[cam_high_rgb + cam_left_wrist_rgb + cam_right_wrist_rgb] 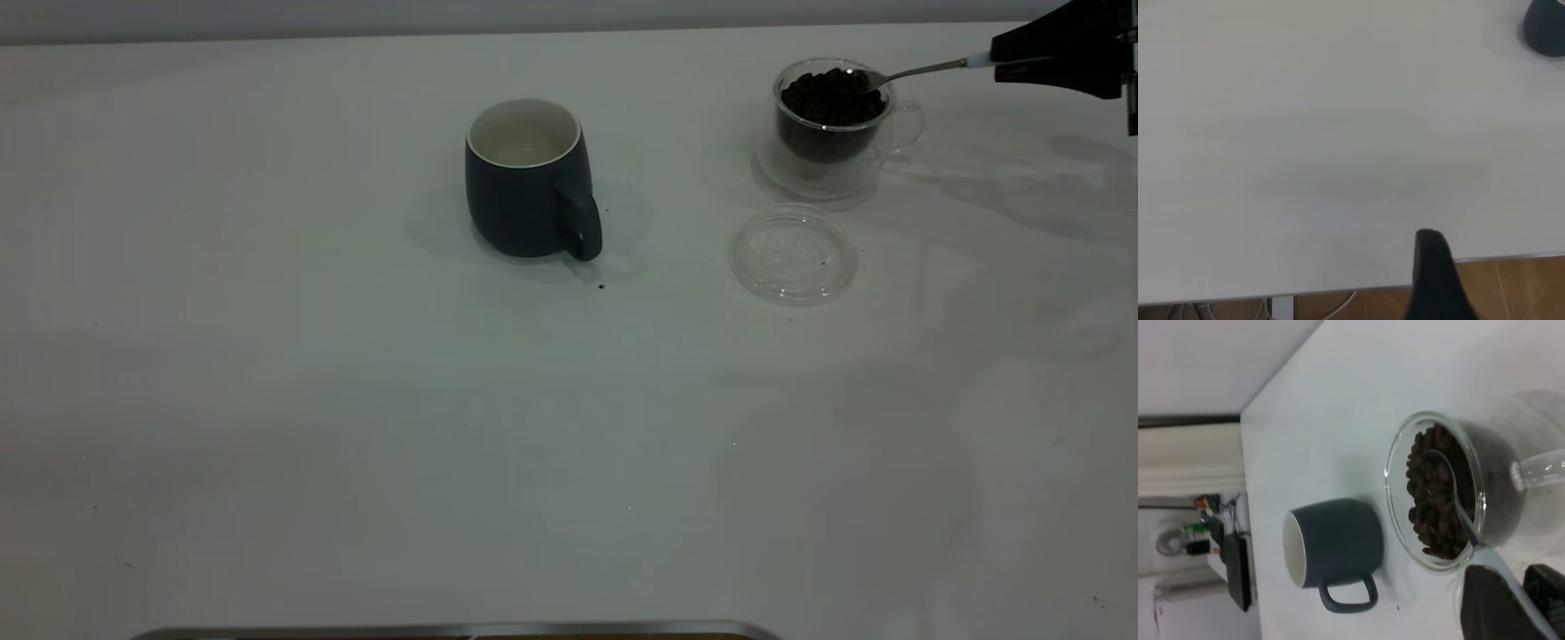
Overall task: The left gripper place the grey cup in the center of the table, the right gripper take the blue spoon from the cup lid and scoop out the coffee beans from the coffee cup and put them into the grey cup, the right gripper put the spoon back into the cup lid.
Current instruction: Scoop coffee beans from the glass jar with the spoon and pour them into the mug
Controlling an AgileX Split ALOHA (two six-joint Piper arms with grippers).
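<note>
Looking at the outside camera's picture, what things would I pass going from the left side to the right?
Grey cup → cup lid → coffee cup filled with coffee beans → blue spoon, its bowl at the beans → right gripper holding the spoon's handle.

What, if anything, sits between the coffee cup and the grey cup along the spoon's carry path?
Nothing visible. The table between the coffee cup and the grey cup is bare. The cup lid lies nearer the camera, off that line. The right gripper holds the blue spoon in the coffee beans.
</note>
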